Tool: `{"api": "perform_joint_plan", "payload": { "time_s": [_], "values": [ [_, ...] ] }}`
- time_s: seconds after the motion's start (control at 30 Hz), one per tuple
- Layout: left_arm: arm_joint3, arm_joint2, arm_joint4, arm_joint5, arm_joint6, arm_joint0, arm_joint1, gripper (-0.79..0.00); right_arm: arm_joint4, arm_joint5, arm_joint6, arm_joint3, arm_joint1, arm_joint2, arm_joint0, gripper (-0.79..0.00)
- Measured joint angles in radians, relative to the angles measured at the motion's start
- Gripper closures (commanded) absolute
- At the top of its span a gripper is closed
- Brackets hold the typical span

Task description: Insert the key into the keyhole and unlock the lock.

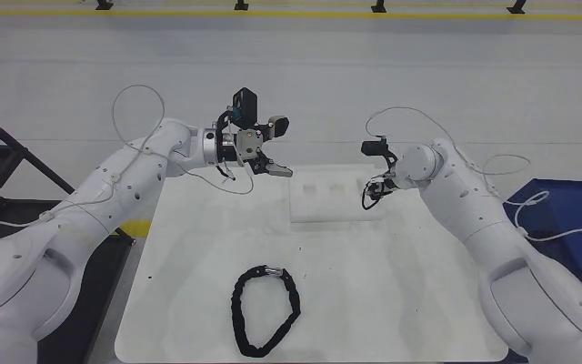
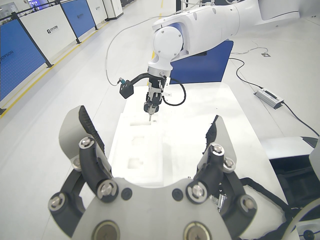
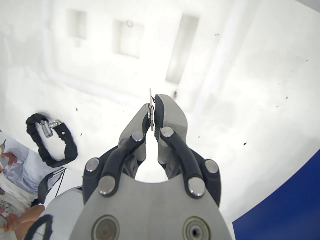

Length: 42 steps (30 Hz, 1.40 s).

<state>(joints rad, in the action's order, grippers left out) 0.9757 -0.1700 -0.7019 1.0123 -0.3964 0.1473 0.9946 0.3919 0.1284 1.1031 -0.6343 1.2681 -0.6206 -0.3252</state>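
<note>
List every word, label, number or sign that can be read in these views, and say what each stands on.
White barrier panels: a logo with a brand word, left unquoted here.
Blue barrier panel: part of the same print, cut off at the edge.
Small tag on the right arm's wrist: too small to read.
Key, chain lock, foam tray: no print visible.

my top camera looked down from overhead onto the whole table (image 1: 382,273). my left wrist camera sat behind the left gripper (image 2: 150,116), facing low across the foam block (image 2: 145,151) toward the right arm (image 2: 212,23). my right wrist camera hung close above that block, looking almost straight down. all three views shared the block and at least part of the lock (image 1: 238,314).
</note>
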Motion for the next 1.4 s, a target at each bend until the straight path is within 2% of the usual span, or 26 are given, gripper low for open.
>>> {"api": "perform_joint_plan", "payload": {
  "time_s": [0.2, 0.43, 0.63, 0.8, 0.93, 1.13, 1.4],
  "values": [
    [0.000, 0.000, 0.000, 0.000, 0.000, 0.000, 0.000, -0.785, 0.015, -0.007, 0.033, -0.298, -0.092, -0.126, -0.109, 0.000],
    [0.000, 0.000, 0.000, 0.000, 0.000, 0.000, 0.000, -0.785, -0.051, 0.049, 0.102, -0.684, -0.209, -0.390, -0.341, 0.000],
    [0.000, 0.000, 0.000, 0.000, 0.000, 0.000, 0.000, -0.785, -0.197, 0.154, 0.112, -0.871, -0.257, -0.574, -0.508, 0.000],
    [0.000, 0.000, 0.000, 0.000, 0.000, 0.000, 0.000, -0.785, -0.356, 0.258, 0.105, -0.916, -0.274, -0.666, -0.588, 0.000],
    [0.000, 0.000, 0.000, 0.000, 0.000, 0.000, 0.000, -0.785, -0.512, 0.339, 0.096, -0.899, -0.282, -0.719, -0.632, 0.000],
    [0.000, 0.000, 0.000, 0.000, 0.000, 0.000, 0.000, -0.785, -0.658, 0.405, 0.000, -0.839, -0.282, -0.758, -0.674, 0.000],
    [0.000, 0.000, 0.000, 0.000, 0.000, 0.000, 0.000, -0.785, -0.670, 0.415, -0.006, -0.832, -0.281, -0.759, -0.675, 0.000]
  ]
}}
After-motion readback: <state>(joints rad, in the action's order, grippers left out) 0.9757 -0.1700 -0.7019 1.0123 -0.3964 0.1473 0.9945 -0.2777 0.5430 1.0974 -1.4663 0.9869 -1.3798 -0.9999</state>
